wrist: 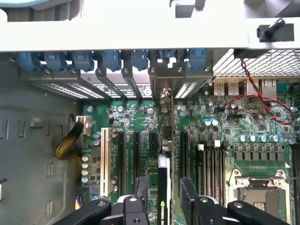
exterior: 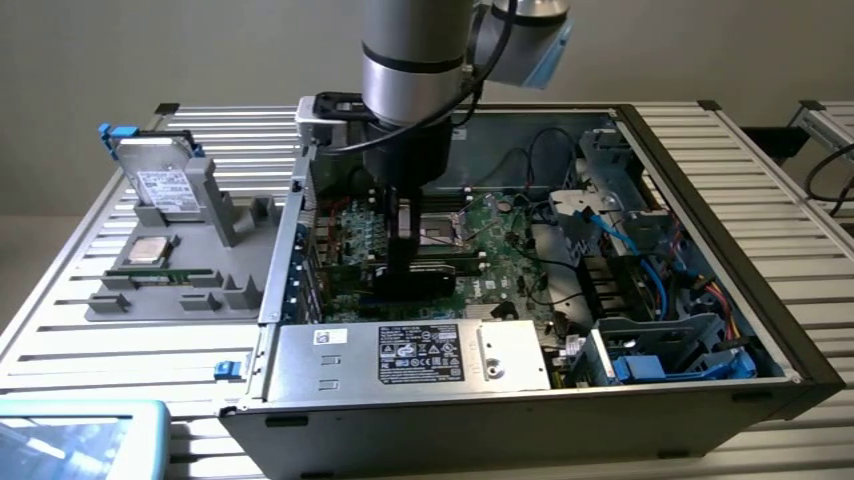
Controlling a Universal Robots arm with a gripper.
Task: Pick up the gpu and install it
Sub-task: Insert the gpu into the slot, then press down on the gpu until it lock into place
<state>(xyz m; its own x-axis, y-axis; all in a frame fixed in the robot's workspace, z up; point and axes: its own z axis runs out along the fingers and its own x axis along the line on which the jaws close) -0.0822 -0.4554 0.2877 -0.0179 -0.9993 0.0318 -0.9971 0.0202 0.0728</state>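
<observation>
— Gpu [wrist: 163,187] is standing on its edge in a slot of the green board [wrist: 220,136], seen edge-on between the black slots, its metal end bracket [wrist: 165,82] up against the row of blue clips [wrist: 112,58] on the case wall.

— And the claw [wrist: 165,199]?

— Spread open, one finger [wrist: 190,197] either side of the card, not pinching it. In the exterior view the arm [exterior: 414,60] reaches straight down into the open computer case [exterior: 787,345], over the middle of the board.

— What's around it?

— Power supply box [exterior: 414,355] at the near edge of the case. Off to the exterior view's left, a grey holder [exterior: 174,290] with a silver chip [exterior: 150,250] and a drive with a white label [exterior: 163,185].
</observation>
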